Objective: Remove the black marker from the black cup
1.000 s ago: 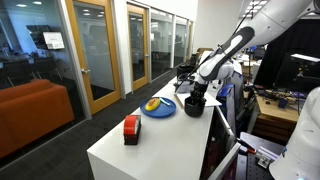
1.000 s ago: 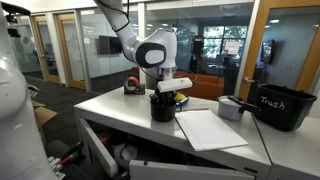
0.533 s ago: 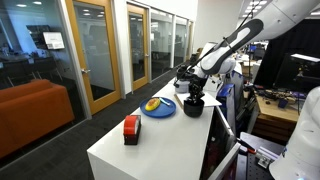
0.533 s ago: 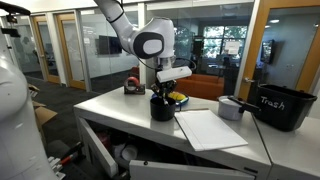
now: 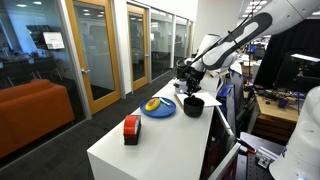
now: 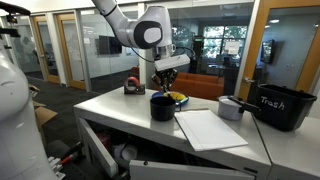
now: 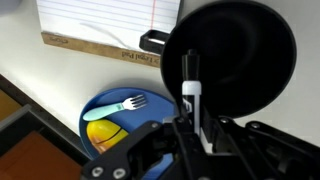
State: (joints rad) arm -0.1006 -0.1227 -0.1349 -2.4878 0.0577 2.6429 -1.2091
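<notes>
The black cup (image 5: 193,105) stands on the white table beside the blue plate; it also shows in the other exterior view (image 6: 162,106) and fills the upper right of the wrist view (image 7: 245,50). My gripper (image 5: 187,76) hangs above the cup, clear of its rim (image 6: 160,80). In the wrist view the gripper (image 7: 196,126) is shut on the white marker (image 7: 191,95), a slim stick with a black cap, held upright over the cup's opening. In an exterior view the marker (image 6: 158,87) hangs just above the cup.
A blue plate (image 7: 108,112) with a fork and yellow food lies next to the cup (image 5: 158,108). A lined notepad (image 6: 210,128) lies beside the cup, a red object (image 5: 131,128) stands nearer the table end, and a black trash bin (image 6: 283,105) and a grey bowl (image 6: 232,107) stand beyond.
My gripper has risen from inside the black cup to above its rim, with the marker lifted out in it. The cup has stayed in place.
</notes>
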